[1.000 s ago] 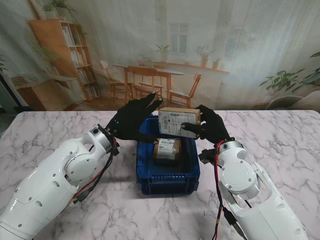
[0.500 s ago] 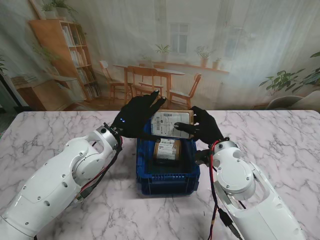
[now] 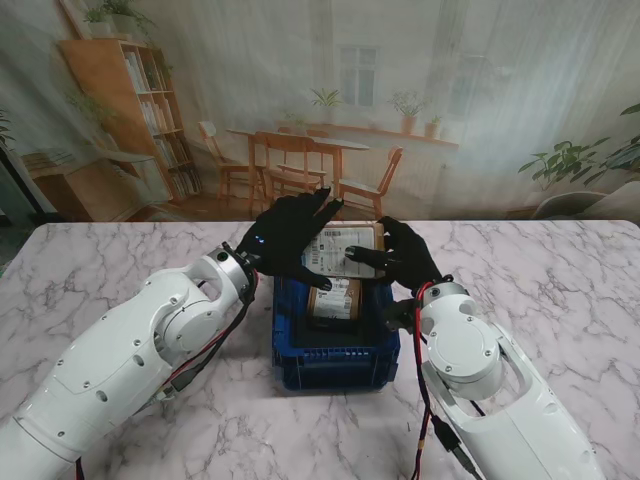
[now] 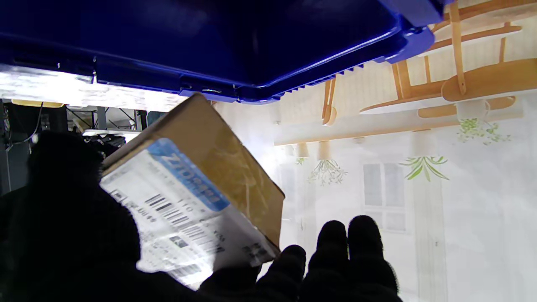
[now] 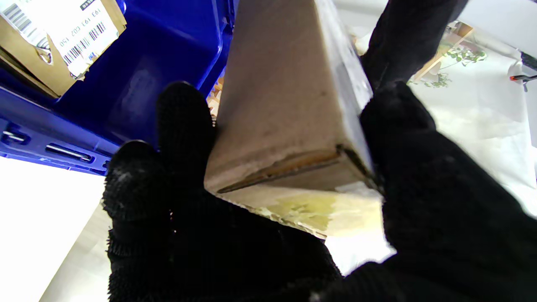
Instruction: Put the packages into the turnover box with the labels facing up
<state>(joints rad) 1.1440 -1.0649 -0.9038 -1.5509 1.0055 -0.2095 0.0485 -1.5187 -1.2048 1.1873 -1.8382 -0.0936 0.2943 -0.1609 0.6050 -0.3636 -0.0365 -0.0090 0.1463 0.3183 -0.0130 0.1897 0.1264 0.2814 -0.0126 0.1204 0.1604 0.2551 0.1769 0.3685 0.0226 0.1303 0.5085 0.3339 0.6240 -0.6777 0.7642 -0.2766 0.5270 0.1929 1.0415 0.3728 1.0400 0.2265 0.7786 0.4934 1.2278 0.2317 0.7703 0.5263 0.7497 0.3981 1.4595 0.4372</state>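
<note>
A brown cardboard package (image 3: 341, 249) with a white label facing up hangs over the far end of the blue turnover box (image 3: 336, 357). My right hand (image 3: 408, 257) is shut on its right end, thumb on the label side and fingers beneath; the right wrist view shows that grip on the package (image 5: 285, 117). My left hand (image 3: 287, 238) meets its left end with a thumb over the label edge and long fingers spread past it, as the package (image 4: 197, 197) shows in the left wrist view. A second labelled package (image 3: 335, 298) lies label up inside the box.
The marble table (image 3: 560, 290) spreads to both sides of the box. A printed room backdrop (image 3: 400, 110) stands right behind the table's far edge. The box's blue rim (image 4: 251, 54) and wall (image 5: 138, 84) lie close to both hands.
The package has shifted slightly left and stayed at about the same height. My left hand has moved slightly right at the package's left end.
</note>
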